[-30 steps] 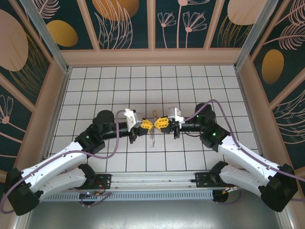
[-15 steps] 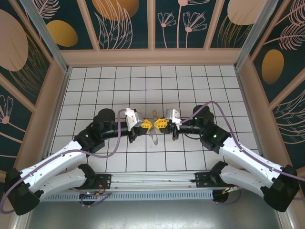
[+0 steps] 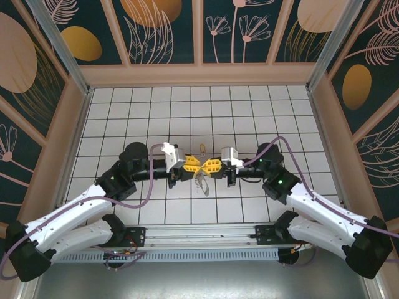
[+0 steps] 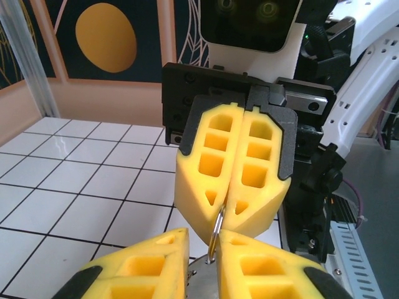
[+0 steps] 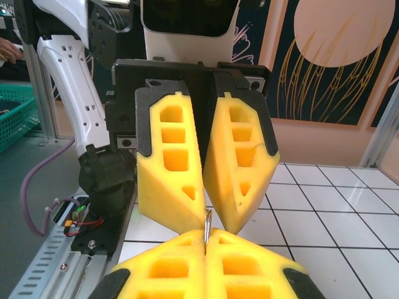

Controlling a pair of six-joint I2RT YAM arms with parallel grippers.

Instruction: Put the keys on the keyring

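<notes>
Top external, floor: glossy white square tiles with dark grout, filling the middle of the frame.
walls: dark teal panels with gold discs and pale line-drawn plants, framed in light wood, along the left, top and right edges.
left arm: white shells and black joints, reaching from the lower left to the centre.
left gripper: blocky yellow ribbed tips at frame centre. The left wrist view shows them narrowly apart.
keyring: thin grey-brown wire, standing upright in that narrow gap.
keys: small silvery slivers hanging just below where the two grippers meet. Whether they touch the floor cannot be told.
right gripper: matching yellow tips facing the left gripper, pressed together on the keyring.
right arm: white and black, reaching in from the lower right.
</notes>
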